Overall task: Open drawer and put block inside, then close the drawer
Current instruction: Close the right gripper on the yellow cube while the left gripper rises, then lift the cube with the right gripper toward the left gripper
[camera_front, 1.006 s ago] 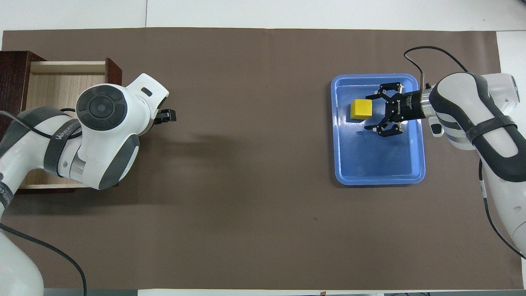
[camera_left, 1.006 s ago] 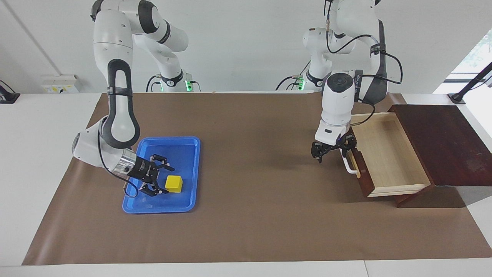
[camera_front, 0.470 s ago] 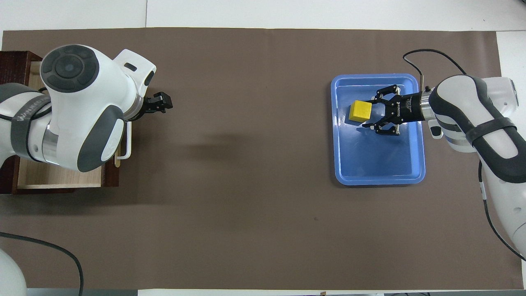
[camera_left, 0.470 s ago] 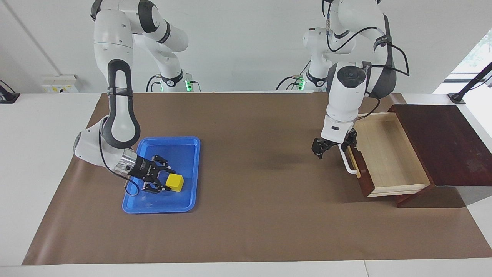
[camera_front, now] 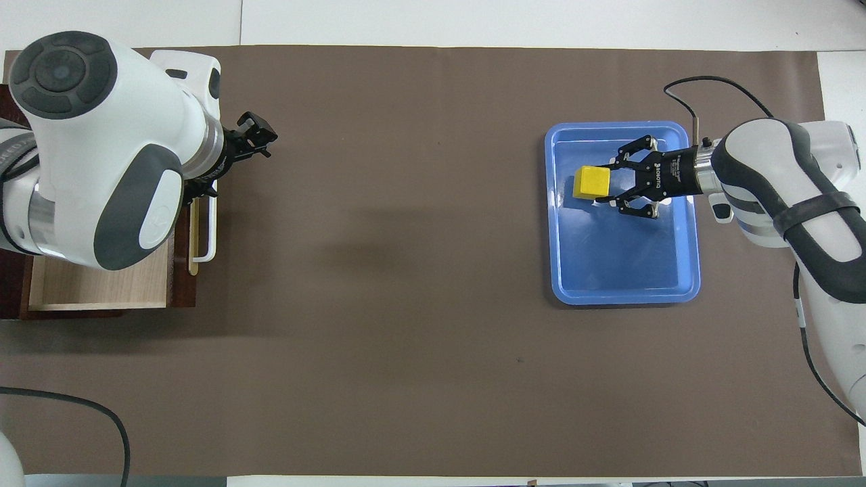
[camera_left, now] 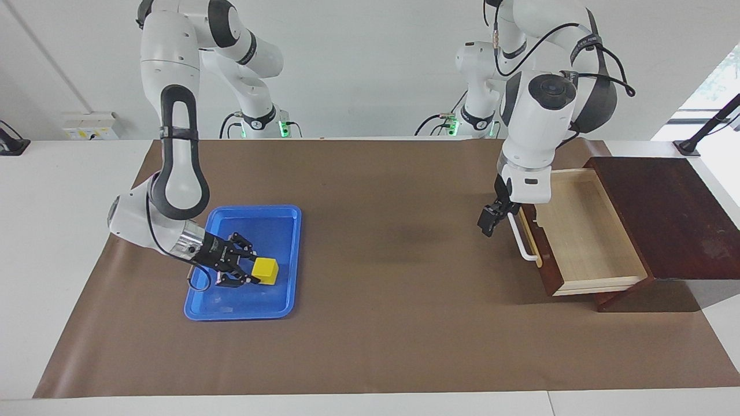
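Our left end effector (camera_left: 485, 221) hangs released and empty over the counter (camera_left: 381, 323), just in front of the open drawer (camera_left: 584, 240) at its end. Our right end effector (camera_left: 245, 270) is clenched on the block (camera_left: 265, 270) in the blue tray (camera_left: 237, 309) at the counter's other end. A crooked pinch could let the block slip out when we lift.

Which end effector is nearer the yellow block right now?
Right. The right end effector is in the blue tray, closed on the block. The left end effector hangs in front of the open drawer, at the left arm's end.
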`<state>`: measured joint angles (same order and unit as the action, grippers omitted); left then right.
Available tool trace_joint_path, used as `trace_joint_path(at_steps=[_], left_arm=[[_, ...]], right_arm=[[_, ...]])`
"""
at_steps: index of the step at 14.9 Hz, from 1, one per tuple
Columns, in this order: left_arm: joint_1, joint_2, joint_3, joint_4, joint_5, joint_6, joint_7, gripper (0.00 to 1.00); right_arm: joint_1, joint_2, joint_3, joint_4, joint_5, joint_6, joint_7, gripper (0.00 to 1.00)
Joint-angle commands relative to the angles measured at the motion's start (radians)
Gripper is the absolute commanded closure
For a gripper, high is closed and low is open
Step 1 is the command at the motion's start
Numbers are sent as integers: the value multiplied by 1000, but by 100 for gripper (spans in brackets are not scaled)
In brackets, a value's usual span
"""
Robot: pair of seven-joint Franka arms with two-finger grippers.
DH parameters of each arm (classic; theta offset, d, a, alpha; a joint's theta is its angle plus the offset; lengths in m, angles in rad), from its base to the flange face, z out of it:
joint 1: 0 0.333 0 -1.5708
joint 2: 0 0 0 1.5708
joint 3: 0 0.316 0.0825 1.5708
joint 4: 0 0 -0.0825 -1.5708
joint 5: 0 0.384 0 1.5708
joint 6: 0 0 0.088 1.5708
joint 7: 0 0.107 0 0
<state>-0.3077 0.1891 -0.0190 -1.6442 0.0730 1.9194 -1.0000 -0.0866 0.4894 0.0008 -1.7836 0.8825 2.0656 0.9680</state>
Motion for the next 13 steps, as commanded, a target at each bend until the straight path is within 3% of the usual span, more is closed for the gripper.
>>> trace_joint_path(at_steps=[1, 6, 10, 13], left_arm=[[-4, -37, 7, -6, -21, -16, -159, 0], [-5, -43, 7, -5, -21, -14, -467, 0], [-2, -39, 7, 6, -28, -13, -809, 0], [-7, -25, 8, 43, -88, -25, -911, 0]], right_arm=[[-10, -9, 2, 58, 3, -65, -20, 100], [43, 15, 4, 180, -22, -110, 141, 100], [145, 20, 5, 259, -68, -124, 250, 100], [232, 34, 11, 291, -62, -122, 306, 100]])
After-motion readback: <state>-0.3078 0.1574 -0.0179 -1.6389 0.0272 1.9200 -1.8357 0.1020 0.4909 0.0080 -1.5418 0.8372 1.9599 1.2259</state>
